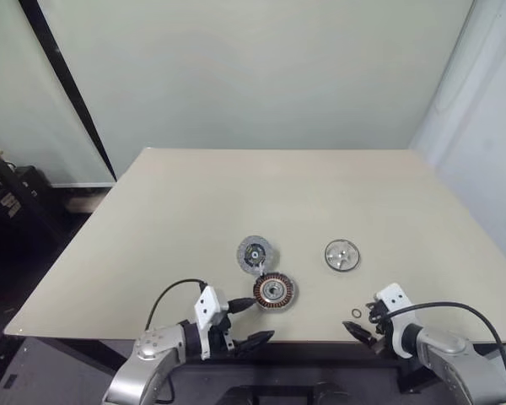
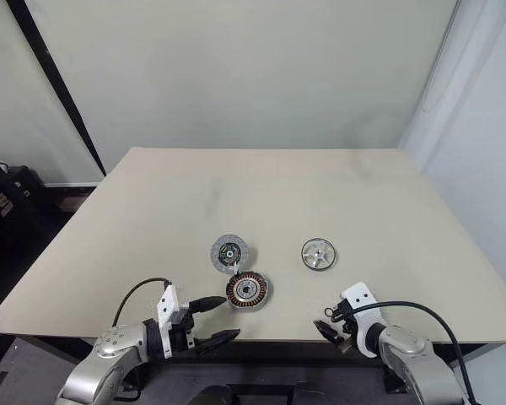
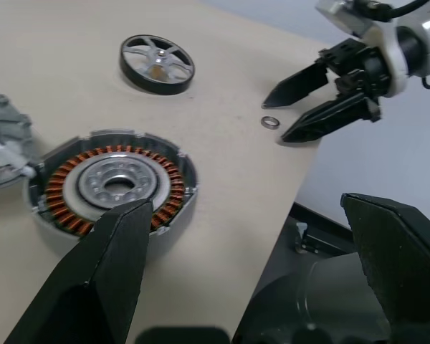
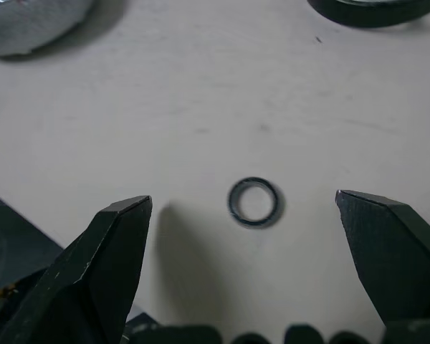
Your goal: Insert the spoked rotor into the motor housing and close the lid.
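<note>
The motor housing [image 1: 275,291], a thick puck with copper windings around a silver centre, lies near the table's front edge. The grey lid [image 1: 256,252] lies just behind it to the left, touching or nearly touching it. To the right, on its own, lies the silver spoked rotor [image 1: 341,255]. My left gripper [image 1: 251,322] is open at the front edge just left of the housing, one finger [image 3: 107,265] reaching toward its rim, and it holds nothing. My right gripper [image 1: 364,325] is open and empty at the front edge, right of the housing.
A tiny black ring [image 4: 254,202] lies on the beige table [image 1: 278,194] straight ahead of the right gripper's open jaws. The table's front edge runs right under both grippers. A pale wall stands behind, and dark equipment [image 1: 8,198] sits at the far left.
</note>
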### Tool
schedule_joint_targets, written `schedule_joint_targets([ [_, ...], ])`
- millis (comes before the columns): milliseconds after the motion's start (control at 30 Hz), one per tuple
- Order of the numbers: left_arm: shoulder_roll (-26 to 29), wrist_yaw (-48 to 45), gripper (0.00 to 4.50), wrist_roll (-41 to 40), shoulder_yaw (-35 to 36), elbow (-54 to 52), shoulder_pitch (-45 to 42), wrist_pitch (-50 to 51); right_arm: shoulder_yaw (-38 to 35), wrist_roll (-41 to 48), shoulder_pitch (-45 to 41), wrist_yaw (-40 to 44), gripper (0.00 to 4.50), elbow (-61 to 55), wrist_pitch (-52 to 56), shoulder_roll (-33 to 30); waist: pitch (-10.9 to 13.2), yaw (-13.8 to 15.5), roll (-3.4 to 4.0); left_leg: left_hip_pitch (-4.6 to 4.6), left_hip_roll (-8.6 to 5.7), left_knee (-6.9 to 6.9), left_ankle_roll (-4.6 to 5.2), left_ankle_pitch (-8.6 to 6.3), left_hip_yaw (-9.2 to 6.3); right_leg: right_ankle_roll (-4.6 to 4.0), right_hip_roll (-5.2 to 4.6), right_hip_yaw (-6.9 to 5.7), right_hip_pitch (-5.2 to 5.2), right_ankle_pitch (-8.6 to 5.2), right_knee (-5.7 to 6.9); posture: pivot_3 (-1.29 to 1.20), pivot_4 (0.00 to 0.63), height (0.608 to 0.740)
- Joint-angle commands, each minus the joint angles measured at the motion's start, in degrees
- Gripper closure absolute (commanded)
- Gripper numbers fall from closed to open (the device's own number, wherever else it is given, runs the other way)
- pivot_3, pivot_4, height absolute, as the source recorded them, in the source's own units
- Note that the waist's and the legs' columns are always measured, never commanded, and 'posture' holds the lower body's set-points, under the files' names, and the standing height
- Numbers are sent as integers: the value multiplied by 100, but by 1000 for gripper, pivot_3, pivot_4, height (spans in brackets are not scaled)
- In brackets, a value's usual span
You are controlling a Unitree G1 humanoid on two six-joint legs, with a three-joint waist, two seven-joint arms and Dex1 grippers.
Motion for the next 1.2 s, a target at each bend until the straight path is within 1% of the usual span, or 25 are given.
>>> schedule_joint_targets([
  [33,-7,-22,0,2,-6,-116,-109,-112,-44,-35,-107,-73,22,13,-66,56,0,0,0,0,0,0,0,0,-1,0,0,-1,0,0,0,0,0,740],
  [67,-6,-17,0,2,-12,-130,-121,-104,-48,-45,-110,-89,22,38,-57,69,0,-1,0,0,1,0,1,0,-2,0,0,-2,0,0,0,0,0,740],
  [167,2,-17,0,3,-22,-143,-131,-102,-54,-67,-108,-112,609,65,-39,92,-1,-3,-1,2,1,0,1,0,-1,0,0,-2,2,0,0,0,0,740],
  [233,7,-30,0,10,-25,-113,-126,-131,-56,-70,-103,-121,1266,65,-40,101,-1,0,-1,2,1,2,0,0,0,0,0,-2,3,0,0,0,0,740],
  [433,2,-21,0,18,-43,-119,-113,-144,-65,-82,-94,-161,3445,45,-33,120,-1,-2,0,2,2,1,12,6,-2,0,2,-4,3,0,1,0,0,740],
  [467,-2,-15,0,20,-46,-116,-114,-147,-70,-85,-97,-174,3706,43,-41,125,-1,-2,0,2,2,1,22,11,-3,0,2,-4,3,0,1,0,0,740],
  [700,-19,66,0,9,60,-26,-132,-216,-97,-46,-251,-279,3704,-103,-85,272,-1,-4,0,3,3,1,21,11,-1,0,2,-3,2,0,1,0,0,740],
  [867,17,241,0,-66,440,131,-135,-333,141,31,-705,-185,3704,-470,117,417,1,-25,5,3,6,2,21,11,0,0,2,-4,0,0,3,0,0,740],
  [1067,112,304,0,-70,744,192,-46,-403,765,-49,-1350,19,3704,-566,372,498,0,-24,3,1,2,0,26,11,-3,1,3,-6,-1,1,3,0,0,740],
  [1200,92,392,0,-55,921,277,-44,-514,1304,-147,-1992,140,3704,-302,437,768,1,-25,4,3,2,-3,28,10,-5,1,3,-8,-1,1,4,0,0,740],
])
